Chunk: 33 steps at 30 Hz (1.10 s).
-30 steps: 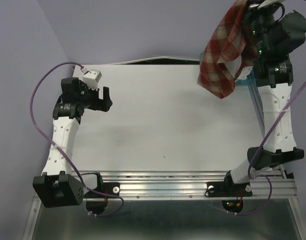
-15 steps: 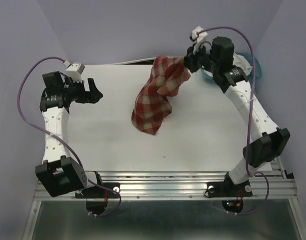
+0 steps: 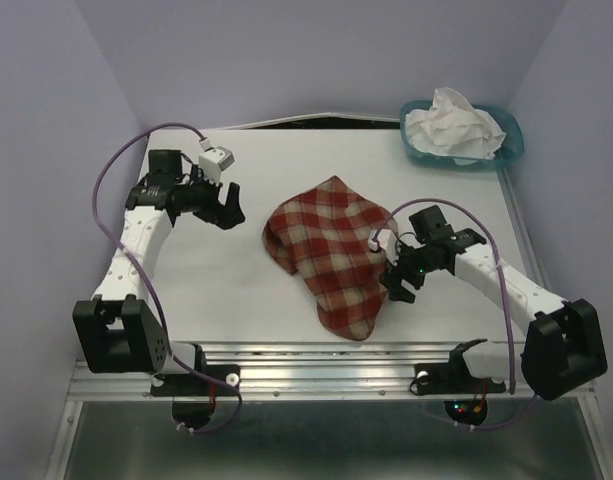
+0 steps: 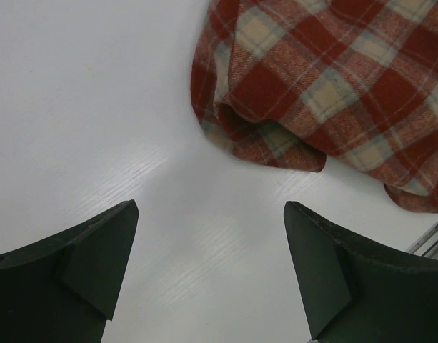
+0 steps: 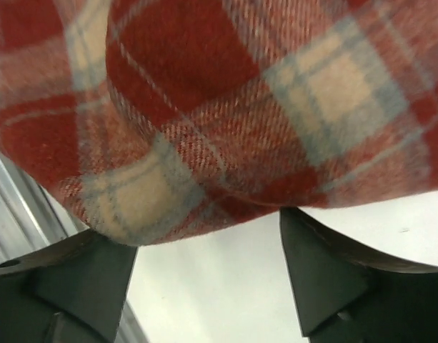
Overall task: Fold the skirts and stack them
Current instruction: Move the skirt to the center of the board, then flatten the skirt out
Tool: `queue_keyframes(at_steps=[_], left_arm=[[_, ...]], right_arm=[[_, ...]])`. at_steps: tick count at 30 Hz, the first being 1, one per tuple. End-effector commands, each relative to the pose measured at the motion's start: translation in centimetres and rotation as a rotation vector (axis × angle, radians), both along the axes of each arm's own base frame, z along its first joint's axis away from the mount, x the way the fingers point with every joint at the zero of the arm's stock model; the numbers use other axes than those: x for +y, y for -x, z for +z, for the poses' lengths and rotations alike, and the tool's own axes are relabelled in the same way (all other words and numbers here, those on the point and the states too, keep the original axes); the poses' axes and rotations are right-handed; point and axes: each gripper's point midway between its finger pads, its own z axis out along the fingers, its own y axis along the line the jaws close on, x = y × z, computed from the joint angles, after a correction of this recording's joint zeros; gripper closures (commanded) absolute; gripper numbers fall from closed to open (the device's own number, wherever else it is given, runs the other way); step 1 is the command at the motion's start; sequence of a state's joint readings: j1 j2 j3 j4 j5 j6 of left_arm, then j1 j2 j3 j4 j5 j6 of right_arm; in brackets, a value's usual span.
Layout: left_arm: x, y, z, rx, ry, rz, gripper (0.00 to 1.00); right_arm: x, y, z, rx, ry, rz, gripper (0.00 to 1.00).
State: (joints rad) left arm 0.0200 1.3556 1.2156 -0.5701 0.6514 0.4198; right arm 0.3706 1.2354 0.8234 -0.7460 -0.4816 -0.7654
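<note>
The red-and-cream plaid skirt (image 3: 331, 255) lies crumpled in a loose heap on the white table (image 3: 236, 290), near its middle. My right gripper (image 3: 396, 280) stands open at the skirt's right edge. In the right wrist view the plaid skirt (image 5: 226, 107) hangs over the tips of my right gripper (image 5: 197, 239), with bare table between the jaws. My left gripper (image 3: 229, 205) is open just left of the cloth, holding nothing. The left wrist view shows the plaid skirt (image 4: 333, 86) ahead and to the right of my left gripper (image 4: 210, 214). The white skirt (image 3: 454, 125) sits bunched in the basket.
A teal plastic basket (image 3: 514, 140) stands at the table's far right corner. An aluminium rail (image 3: 336, 365) runs along the near edge, close to the plaid skirt's lower end. Purple walls close in the left, back and right sides.
My right arm swung the plaid skirt from above the basket down onto the middle of the table and opened, letting it go. My left arm moved right, toward the cloth.
</note>
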Motion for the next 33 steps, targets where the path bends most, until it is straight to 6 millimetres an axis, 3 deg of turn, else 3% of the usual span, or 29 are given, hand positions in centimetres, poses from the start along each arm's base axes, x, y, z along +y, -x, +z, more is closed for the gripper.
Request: queue_keyframes(at_steps=[1,3,4,6,7,8,9,10,11,12,13,14,15,17,22,24,25,30,33], left_arm=[[-2.2,-3.5,1.0,-0.056,-0.035,-0.044,0.08],[-3.2,-4.8,1.2,-0.062,-0.05,-0.06,0.09],[-4.0,-5.7,0.4,-0.043,-0.054,-0.075,0.09],[-6.1,-7.6,1.9,-0.092,-0.058,-0.099,0.09],[-7.7,-9.1,2.3,-0.104,-0.054,-0.117,0.09],[-8.3,-9.4,0.6,-0.064,-0.056,-0.123,0.09],[-9.4,-11.1,0.4,-0.051,-0.045,-0.125,0.09],[-10.2,-12.1,0.4,-0.049,-0.036,-0.132,0.09],[-11.2,-13.7,2.5,-0.092,-0.015,-0.136,0.09],[-12.6,-13.8,2.4,-0.073,0.003,-0.162,0.09],[-13.5,-15.0,0.1,-0.02,0.008,-0.165,0.09],[-14.5,-16.3,1.7,-0.063,0.024,-0.174,0.09],[-15.7,-16.5,1.3,-0.055,0.03,-0.191,0.08],[-17.4,-17.9,-0.1,-0.036,0.045,-0.195,0.08],[-20.9,-17.9,-3.6,0.014,0.069,-0.241,0.08],[-21.6,-17.8,-4.7,0.024,0.064,-0.239,0.08],[-21.8,-17.7,-5.6,0.037,0.058,-0.239,0.09],[-23.0,-16.9,-8.2,0.083,0.044,-0.254,0.28],[-23.5,-16.5,-9.2,0.117,0.068,-0.261,0.4]], right_arm=[[-0.4,-0.7,0.5,0.048,0.073,0.005,0.08],[-0.6,-1.9,1.1,0.072,0.105,-0.077,0.02],[-0.1,-3.3,2.9,0.029,0.085,-0.101,0.01],[0.0,-4.5,5.0,0.006,0.03,-0.161,0.0],[0.1,-5.6,7.0,-0.006,-0.032,-0.223,0.0],[-0.2,-6.4,8.0,-0.008,-0.059,-0.261,0.0],[0.0,-6.6,8.8,0.028,-0.108,-0.299,0.0],[-1.6,-8.1,8.8,0.066,-0.134,-0.382,0.0],[-2.0,-9.3,10.0,0.074,-0.176,-0.42,0.0],[-2.7,-9.7,9.9,0.118,-0.194,-0.458,0.0],[-2.8,-10.1,9.9,0.176,-0.235,-0.487,0.0],[-3.9,-11.2,8.9,0.237,-0.245,-0.544,0.0],[-4.0,-11.4,8.6,0.299,-0.28,-0.582,0.0],[-4.3,-12.2,6.8,0.379,-0.288,-0.656,0.0],[-3.8,-15.3,3.1,0.455,-0.344,-0.812,0.01],[-3.6,-16.5,2.0,0.455,-0.373,-0.828,0.03],[-3.5,-16.5,0.5,0.497,-0.367,-0.858,0.04],[-3.1,-17.4,-2.8,0.564,-0.388,-0.912,0.16],[-2.7,-17.9,-3.8,0.6,-0.414,-0.929,0.32]])
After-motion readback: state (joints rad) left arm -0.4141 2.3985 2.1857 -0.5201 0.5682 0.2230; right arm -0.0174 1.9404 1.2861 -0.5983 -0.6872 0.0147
